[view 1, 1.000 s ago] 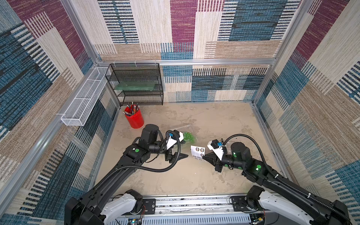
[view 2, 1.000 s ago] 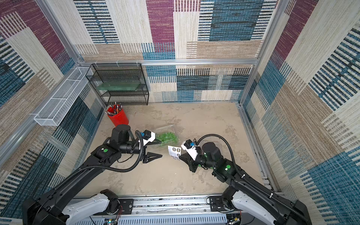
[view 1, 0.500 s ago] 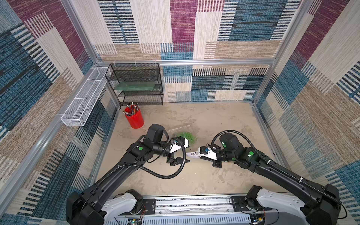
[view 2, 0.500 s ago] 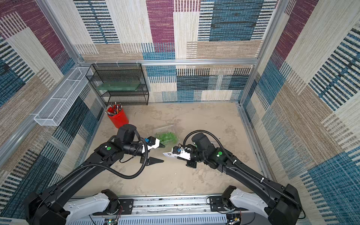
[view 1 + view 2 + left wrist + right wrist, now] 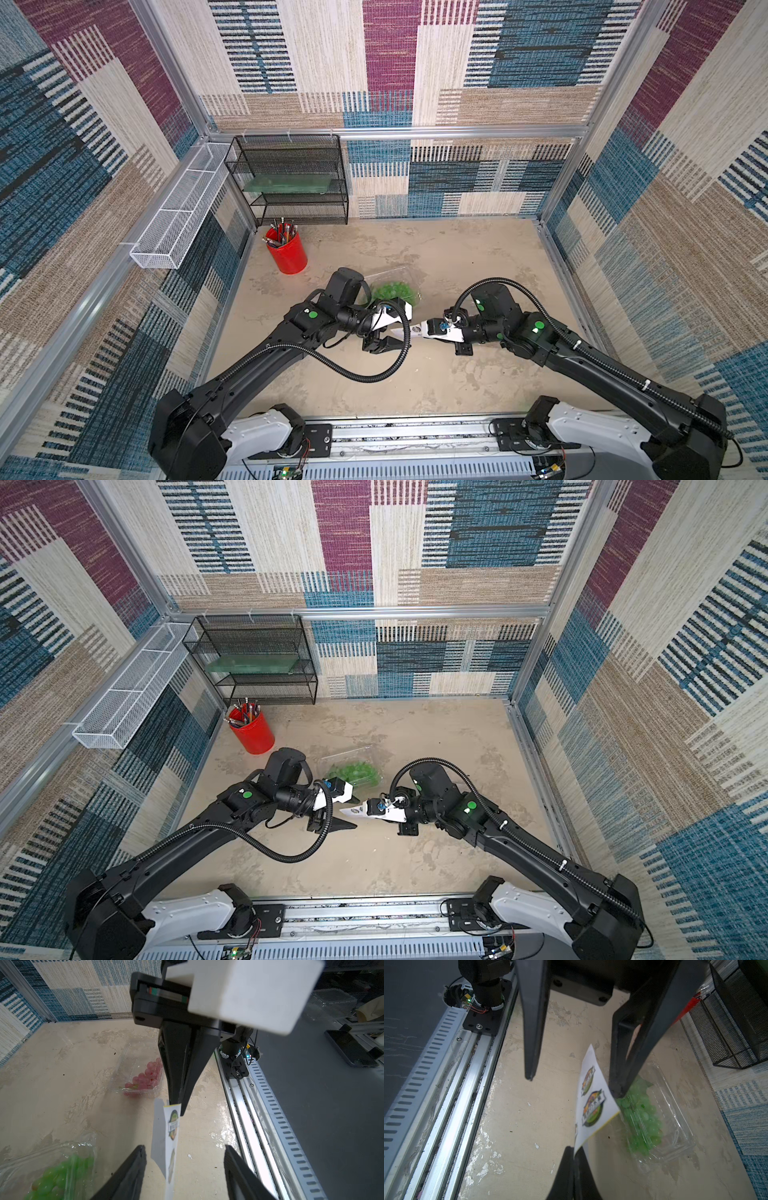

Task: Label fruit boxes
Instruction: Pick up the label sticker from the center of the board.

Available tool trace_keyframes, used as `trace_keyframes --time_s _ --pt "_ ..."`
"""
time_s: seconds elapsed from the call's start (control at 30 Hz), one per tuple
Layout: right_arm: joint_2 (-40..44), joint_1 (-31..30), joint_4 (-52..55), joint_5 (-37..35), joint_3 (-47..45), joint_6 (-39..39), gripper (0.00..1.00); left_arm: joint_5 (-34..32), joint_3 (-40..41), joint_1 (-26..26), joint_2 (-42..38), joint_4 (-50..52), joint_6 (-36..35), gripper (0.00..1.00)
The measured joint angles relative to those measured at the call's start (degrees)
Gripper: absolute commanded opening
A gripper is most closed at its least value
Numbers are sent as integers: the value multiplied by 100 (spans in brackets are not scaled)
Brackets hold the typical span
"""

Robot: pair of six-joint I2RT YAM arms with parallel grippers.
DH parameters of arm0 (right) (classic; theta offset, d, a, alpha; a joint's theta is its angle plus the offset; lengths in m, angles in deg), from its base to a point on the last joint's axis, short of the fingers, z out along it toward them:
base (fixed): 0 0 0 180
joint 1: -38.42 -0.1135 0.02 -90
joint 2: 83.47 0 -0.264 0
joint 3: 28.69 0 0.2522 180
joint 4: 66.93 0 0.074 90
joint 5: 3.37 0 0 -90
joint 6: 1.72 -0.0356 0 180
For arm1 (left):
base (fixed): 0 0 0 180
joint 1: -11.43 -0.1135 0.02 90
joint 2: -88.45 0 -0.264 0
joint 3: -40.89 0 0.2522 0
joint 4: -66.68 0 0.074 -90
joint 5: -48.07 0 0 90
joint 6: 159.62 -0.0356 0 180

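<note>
While the sticker sheet (image 5: 591, 1103) is pinched by one edge in the clenched right gripper (image 5: 574, 1153), it is straddled by the left gripper (image 5: 184, 1149), whose jaws stand apart and hold nothing; whether one finger brushes the paper cannot be told. Should those jaws be shut on the backing rather than a sticker, the limp sheet could be torn or dragged free. Green grapes are seen in the clear green-grape box (image 5: 675, 1136) just beside the left gripper; red grapes are held in the red-grape box (image 5: 133, 1059) behind the right gripper.

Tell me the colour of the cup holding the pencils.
The cup is red; it shows best in a top view.
</note>
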Motion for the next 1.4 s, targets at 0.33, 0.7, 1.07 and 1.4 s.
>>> trace_keyframes --time_s 0.33,0.7,1.07,1.4 --pt "0 46 -4 197 20 2 8 -13 -24 79 11 -4 -26 36" --pt "0 46 -59 356 22 85 8 -15 -63 111 63 -9 -28 26" --pt "0 46 -125 448 33 109 8 -107 -74 136 92 -9 -31 12" --pt "74 94 -214 319 33 -59 40 -142 -98 151 28 -4 -83 0"
